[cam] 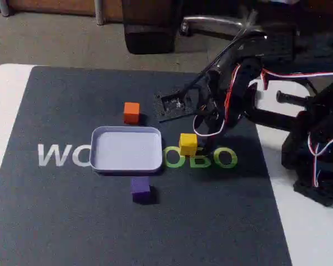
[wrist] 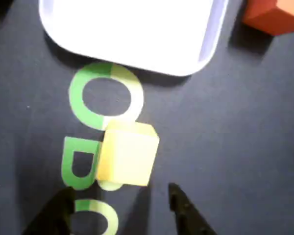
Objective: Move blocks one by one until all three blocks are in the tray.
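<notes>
The pale tray (cam: 97,151) lies in the middle of the dark mat with nothing in it; its corner rim (wrist: 208,47) shows at the top of the wrist view. In the fixed view the orange block (cam: 131,112) sits just behind the tray, and the purple block (cam: 140,188) just in front of it. The yellow block (cam: 188,143) rests on the mat right of the tray, on the green letters. My gripper (cam: 203,145) hovers low, just right of the yellow block. In the wrist view my gripper (wrist: 120,198) is open, the yellow block (wrist: 127,154) just ahead of its tips. The orange block (wrist: 274,14) sits at the top right.
The dark mat (cam: 72,221) carries white and green lettering and lies on a white table (cam: 5,111). The arm's base and cables (cam: 316,155) fill the right side. A chair base (cam: 150,27) stands behind the table. Open mat stretches at front and left.
</notes>
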Robot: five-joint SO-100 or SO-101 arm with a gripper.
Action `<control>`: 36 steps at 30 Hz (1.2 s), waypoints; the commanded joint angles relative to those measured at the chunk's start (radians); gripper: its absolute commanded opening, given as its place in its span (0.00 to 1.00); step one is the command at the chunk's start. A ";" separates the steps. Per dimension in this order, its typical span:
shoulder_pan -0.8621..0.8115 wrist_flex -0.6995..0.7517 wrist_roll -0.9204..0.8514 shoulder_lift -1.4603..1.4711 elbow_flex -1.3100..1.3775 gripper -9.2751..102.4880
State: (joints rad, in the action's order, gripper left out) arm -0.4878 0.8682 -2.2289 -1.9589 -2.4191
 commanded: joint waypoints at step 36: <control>0.054 -0.046 0.141 0.215 0.193 0.13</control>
State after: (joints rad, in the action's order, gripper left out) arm -0.4249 0.8314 -2.0923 -1.7395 -2.2749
